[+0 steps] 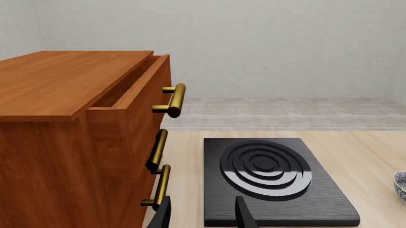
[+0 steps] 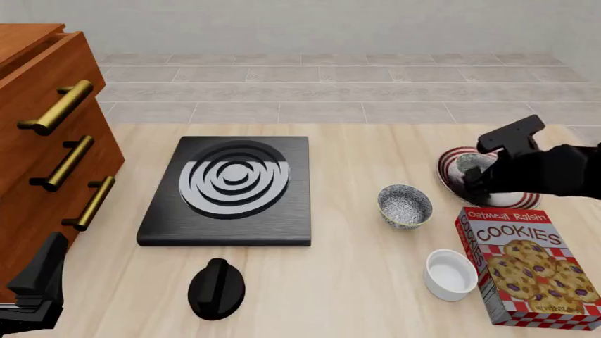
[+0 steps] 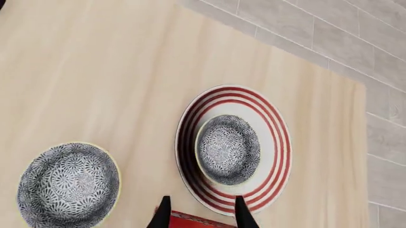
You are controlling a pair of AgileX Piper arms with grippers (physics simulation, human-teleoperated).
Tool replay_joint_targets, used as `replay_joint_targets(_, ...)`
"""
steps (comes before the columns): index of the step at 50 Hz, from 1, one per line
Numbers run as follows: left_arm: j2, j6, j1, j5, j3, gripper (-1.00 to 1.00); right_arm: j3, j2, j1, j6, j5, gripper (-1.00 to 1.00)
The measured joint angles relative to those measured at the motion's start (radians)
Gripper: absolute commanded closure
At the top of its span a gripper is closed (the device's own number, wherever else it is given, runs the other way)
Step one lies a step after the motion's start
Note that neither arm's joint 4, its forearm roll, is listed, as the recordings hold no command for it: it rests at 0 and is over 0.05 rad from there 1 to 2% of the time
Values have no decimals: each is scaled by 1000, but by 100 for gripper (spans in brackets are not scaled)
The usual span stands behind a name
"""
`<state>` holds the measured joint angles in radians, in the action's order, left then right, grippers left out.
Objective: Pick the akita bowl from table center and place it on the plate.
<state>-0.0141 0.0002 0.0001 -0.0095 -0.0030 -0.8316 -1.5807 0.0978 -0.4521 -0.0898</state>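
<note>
Currently one patterned bowl (image 3: 228, 149) sits inside the striped plate (image 3: 269, 185), at centre right of the right wrist view, just beyond the right gripper (image 3: 199, 211) along the line of its fingers. The jaws stand parted with nothing between them. A round bowl has no long axis, so no approach angle is favoured. A second matching bowl (image 3: 68, 184) rests on the bare table (image 3: 95, 71) at lower left of that view, well apart from the plate.

In the front view the right arm hangs over the plate (image 2: 449, 176) at right centre, wrist bent down, hiding most of the bowl there; the free bowl (image 2: 405, 205) lies just left of it. The placement appears complete, which would leave a clear retreat upward.

The left gripper (image 1: 203, 213) is far away, open and empty, facing the black burner plate (image 1: 276, 183) beside the wooden drawer cabinet (image 1: 70, 118)
</note>
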Motion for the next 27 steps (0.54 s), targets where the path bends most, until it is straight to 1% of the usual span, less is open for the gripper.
replay_joint_targets(10, 0, 0, 0, 0, 0, -100, 109, 180, -4, -20, -13, -100)
replay_joint_targets(17, 0, 0, 0, 0, 0, -100, 169, 327, -9, -24, -56, -100)
replay_joint_targets(27, 0, 0, 0, 0, 0, -100, 227, 539, -43, 13, -126, -100)
